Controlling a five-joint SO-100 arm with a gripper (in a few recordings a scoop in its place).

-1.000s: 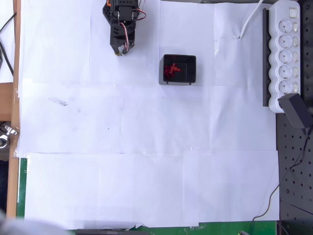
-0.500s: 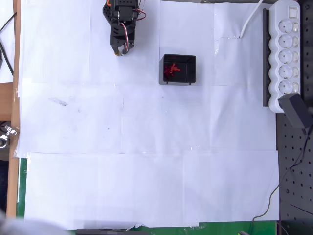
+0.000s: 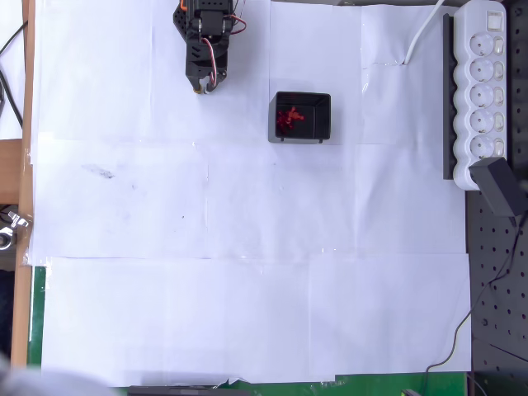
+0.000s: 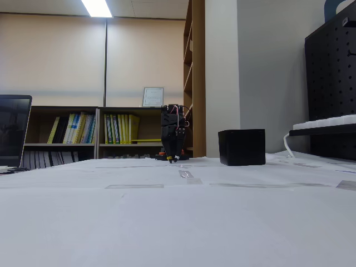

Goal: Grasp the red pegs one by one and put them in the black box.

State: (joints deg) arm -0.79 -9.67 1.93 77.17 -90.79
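Note:
The black box (image 3: 302,117) stands on white paper near the top middle of the overhead view. Several red pegs (image 3: 289,117) lie heaped in its left half. In the fixed view the black box (image 4: 241,147) shows as a dark block right of centre, its inside hidden. My gripper (image 3: 200,85) sits folded at the top of the overhead view, well left of the box, tips pointing down at the paper. The fixed view shows the gripper (image 4: 173,160) low over the table, left of the box. Its jaws look closed with nothing between them.
White paper sheets (image 3: 247,247) cover the table. A white power strip (image 3: 482,91) on a black rail runs along the right edge, with a black plug (image 3: 501,188) and cable below it. A black pegboard (image 3: 499,313) lies at the lower right. A laptop (image 4: 12,133) stands at the fixed view's left.

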